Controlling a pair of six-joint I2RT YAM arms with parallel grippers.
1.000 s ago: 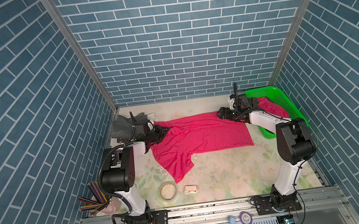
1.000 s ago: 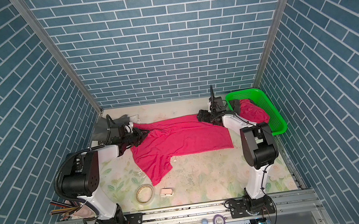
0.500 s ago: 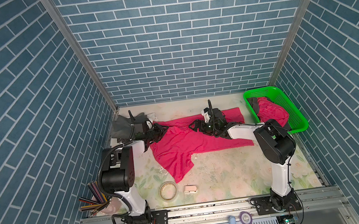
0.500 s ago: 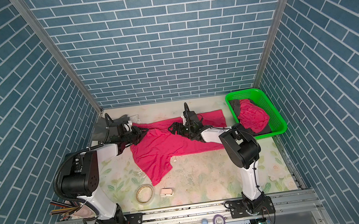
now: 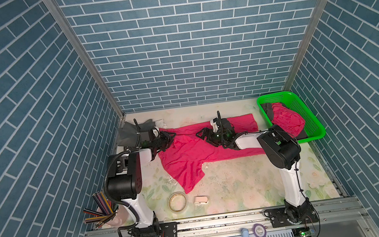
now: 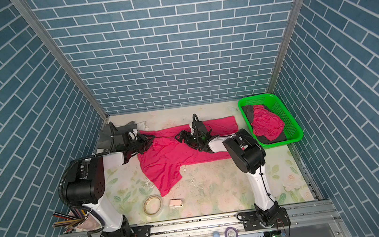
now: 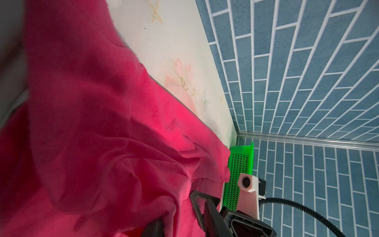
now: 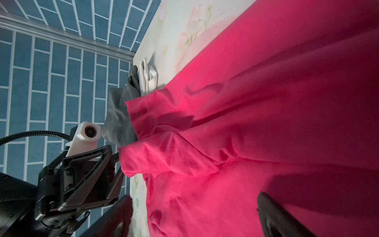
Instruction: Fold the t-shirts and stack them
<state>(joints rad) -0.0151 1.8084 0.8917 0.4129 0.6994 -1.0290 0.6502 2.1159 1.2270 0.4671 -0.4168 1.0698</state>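
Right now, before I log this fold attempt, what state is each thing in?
green basket, upright, holding clothes.
crumpled pink t-shirt, bunched inside the green basket.
spread pink t-shirt, rumpled on the table, not folded.
grey shirts, lying at the back corner.
left gripper, open at the spread pink t-shirt's edge.
right gripper, open above the spread pink t-shirt.
tape roll, lying flat.

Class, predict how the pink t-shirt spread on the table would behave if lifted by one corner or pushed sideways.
Probably floppy: the pink t-shirt lies in soft folds, so it should drape. Likely light, being thin cloth. Pushed, it would probably bunch rather than slide whole across the table.
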